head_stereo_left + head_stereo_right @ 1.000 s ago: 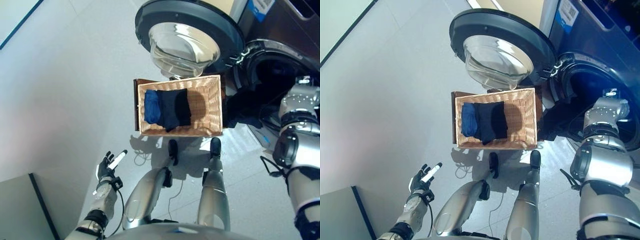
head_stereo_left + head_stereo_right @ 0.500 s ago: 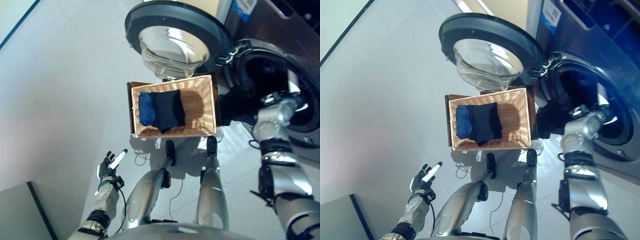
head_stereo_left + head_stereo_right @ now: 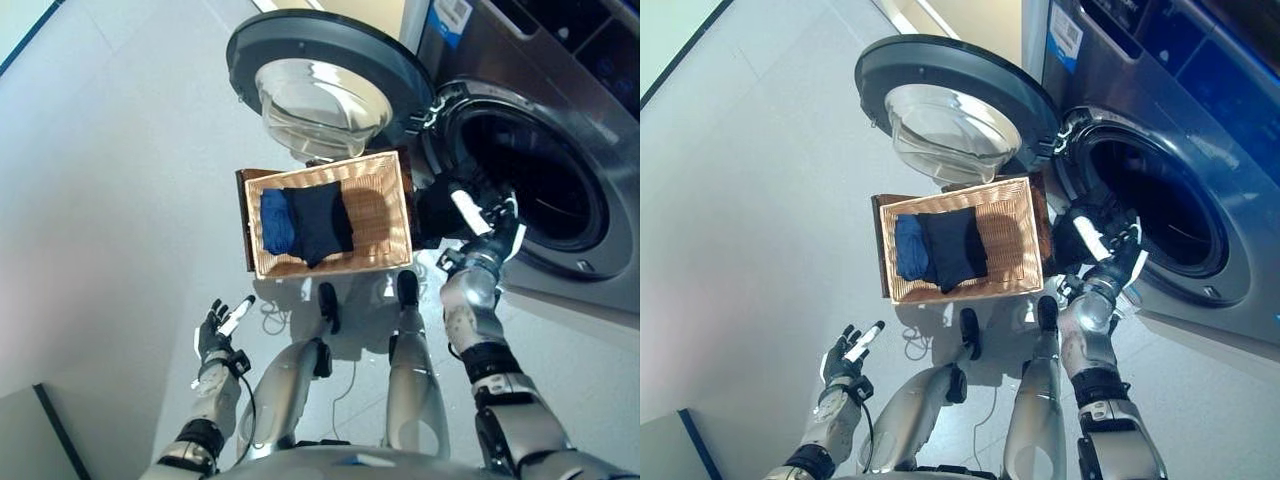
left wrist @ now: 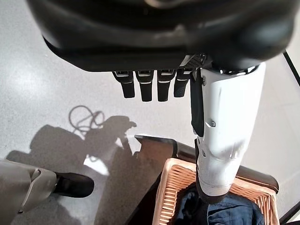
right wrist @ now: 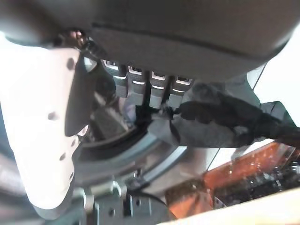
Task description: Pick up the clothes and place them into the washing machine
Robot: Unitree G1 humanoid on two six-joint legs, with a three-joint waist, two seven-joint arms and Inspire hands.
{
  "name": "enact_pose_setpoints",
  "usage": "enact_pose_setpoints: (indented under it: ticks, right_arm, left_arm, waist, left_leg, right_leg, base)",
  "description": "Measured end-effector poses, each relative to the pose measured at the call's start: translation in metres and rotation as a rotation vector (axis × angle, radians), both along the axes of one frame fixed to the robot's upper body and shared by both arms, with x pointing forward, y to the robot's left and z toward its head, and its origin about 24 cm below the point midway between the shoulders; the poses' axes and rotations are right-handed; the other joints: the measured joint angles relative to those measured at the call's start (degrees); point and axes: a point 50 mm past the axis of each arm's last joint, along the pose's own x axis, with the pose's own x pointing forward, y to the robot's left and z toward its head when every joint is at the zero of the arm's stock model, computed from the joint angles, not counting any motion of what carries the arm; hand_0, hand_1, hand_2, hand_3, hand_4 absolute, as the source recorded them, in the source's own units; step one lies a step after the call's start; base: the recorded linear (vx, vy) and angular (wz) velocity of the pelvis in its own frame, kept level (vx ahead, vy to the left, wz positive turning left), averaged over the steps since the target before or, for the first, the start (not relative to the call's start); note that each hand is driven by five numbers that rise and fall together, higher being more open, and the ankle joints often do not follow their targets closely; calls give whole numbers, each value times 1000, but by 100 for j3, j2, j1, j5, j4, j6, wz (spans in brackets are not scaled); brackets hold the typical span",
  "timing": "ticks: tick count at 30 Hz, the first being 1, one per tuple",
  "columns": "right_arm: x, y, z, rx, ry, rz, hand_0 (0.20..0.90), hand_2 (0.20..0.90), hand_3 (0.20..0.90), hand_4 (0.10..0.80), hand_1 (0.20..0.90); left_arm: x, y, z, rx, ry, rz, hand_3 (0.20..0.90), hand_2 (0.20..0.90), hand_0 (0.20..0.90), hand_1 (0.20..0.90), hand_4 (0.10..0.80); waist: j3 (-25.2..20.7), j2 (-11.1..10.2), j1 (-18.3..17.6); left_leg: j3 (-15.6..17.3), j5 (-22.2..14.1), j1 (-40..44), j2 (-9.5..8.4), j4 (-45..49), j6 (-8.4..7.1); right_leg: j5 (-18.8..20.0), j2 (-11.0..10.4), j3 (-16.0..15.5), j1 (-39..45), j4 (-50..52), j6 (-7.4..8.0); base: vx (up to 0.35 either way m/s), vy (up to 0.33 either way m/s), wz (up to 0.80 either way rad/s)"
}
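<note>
Clothes are seen in two places. A dark garment (image 3: 318, 222) and a blue garment (image 3: 274, 222) lie side by side in a wicker basket (image 3: 385, 205), the blue one toward the robot's left and the dark one near the basket's middle; the right part of the basket's floor is bare. The basket stands on a dark brown stand (image 3: 243, 215) on the grey floor (image 3: 120, 180), just below the open round door (image 3: 325, 75) of the washing machine (image 3: 560, 130). A black garment (image 3: 440, 208) hangs over the lower left lip of the drum opening (image 3: 530, 180), between the basket's right wall and the machine's front, partly outside the drum.

The right hand (image 3: 487, 228) is held up just beside this black garment, in front of the lower edge of the opening. Its fingers are spread and fairly straight, with the white-covered thumb standing apart; nothing is clasped in it. In the right wrist view the fingers (image 5: 150, 89) are shown extended, with the black cloth lying beyond their tips; whether the tips touch the cloth cannot be told.

The left hand (image 3: 217, 333) is held low over the floor, well apart from the basket, with fingers straight and spread and nothing in it.
</note>
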Motion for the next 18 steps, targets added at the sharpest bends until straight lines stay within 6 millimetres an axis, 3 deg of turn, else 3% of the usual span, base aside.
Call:
enact_pose_setpoints:
  ticks: [6,9,12,18]
  right_arm:
    - [0,21,-11,-44,53,95,900,900,900,800,900]
    - [0,27,-17,-151,121,140,900,900,900,800,900]
    - [0,30,-24,-262,197,186,900,900,900,800,900]
    - [-8,21,-51,-217,325,147,900,900,900,800,900]
  left_arm:
    - [0,0,0,12,2,-4,900,900,900,900,800]
    - [0,0,0,20,3,-5,900,900,900,900,800]
    - [0,0,0,35,6,-10,900,900,900,900,800]
    - [-1,1,0,42,7,-4,900,900,900,900,800]
  waist:
    - [-73,-155,9]
    - [-84,-177,10]
    - [-89,-187,15]
    - [-95,-192,50]
  left_leg:
    - [2,0,1,1,2,-2]
    - [1,0,4,-1,10,-2]
    - [-1,1,8,2,15,-2]
    - [-22,2,9,1,20,-3]
  right_leg:
    - [-5,-4,1,0,9,-7]
    - [-5,-7,1,1,28,-7]
    - [-10,-6,1,1,42,-6]
    - [-31,-11,-3,5,80,7]
  base:
    - [0,0,0]
    - [0,0,0]
    - [0,0,0]
    - [1,-4,2]
